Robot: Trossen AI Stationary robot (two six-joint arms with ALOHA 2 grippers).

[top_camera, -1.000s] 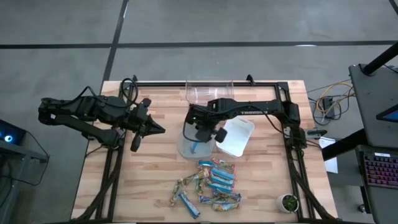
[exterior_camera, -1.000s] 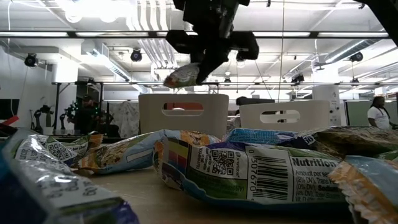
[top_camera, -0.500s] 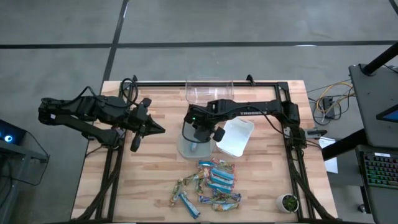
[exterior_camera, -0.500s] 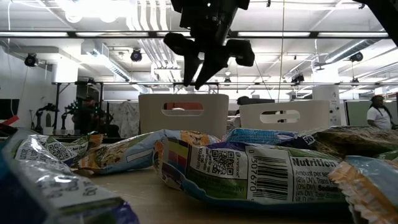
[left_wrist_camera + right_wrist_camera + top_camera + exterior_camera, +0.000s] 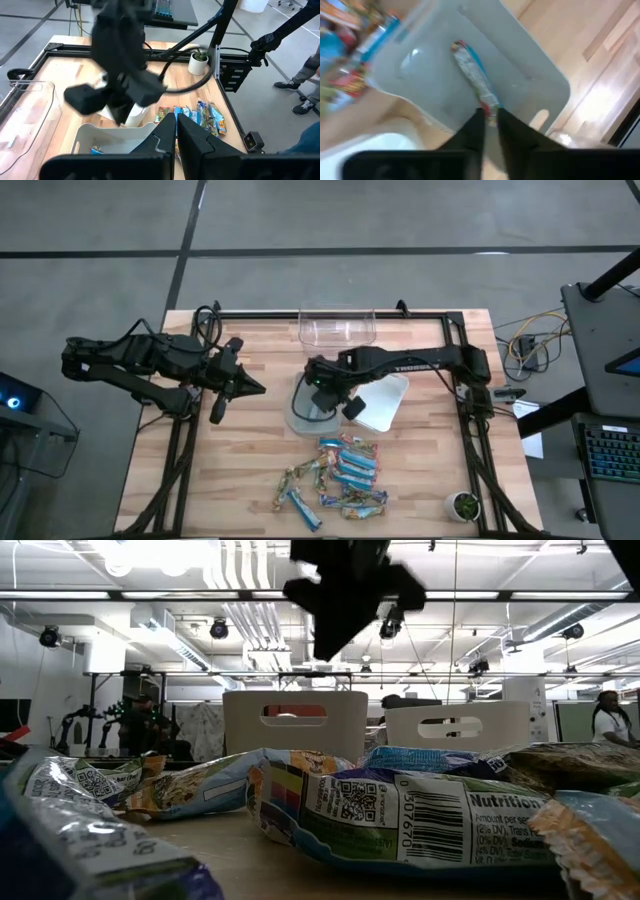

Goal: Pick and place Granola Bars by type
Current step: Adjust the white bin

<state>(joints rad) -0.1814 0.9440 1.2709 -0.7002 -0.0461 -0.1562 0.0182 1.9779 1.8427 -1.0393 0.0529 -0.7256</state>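
Observation:
Several granola bars (image 5: 338,475), blue and greenish-gold, lie heaped on the table near its near edge and fill the low view's foreground (image 5: 380,810). One blue-and-silver bar (image 5: 472,75) lies flat on the floor of the grey bin (image 5: 298,418). My right gripper (image 5: 328,390) hovers over that bin's right part, its fingers a narrow gap apart and empty. My left gripper (image 5: 243,387) waits shut above the table's left part, pointing right.
A white bin (image 5: 385,402) sits right of the grey one, and a clear bin (image 5: 337,327) stands at the far edge. A small potted plant (image 5: 463,505) occupies the near right corner. Bare wood lies between the bins and the heap.
My right gripper held a bar over the grey bin, then opened and let it go; the bar dropped into the bin and lies on its floor. The gripper has since turned and shifted slightly toward the near edge.

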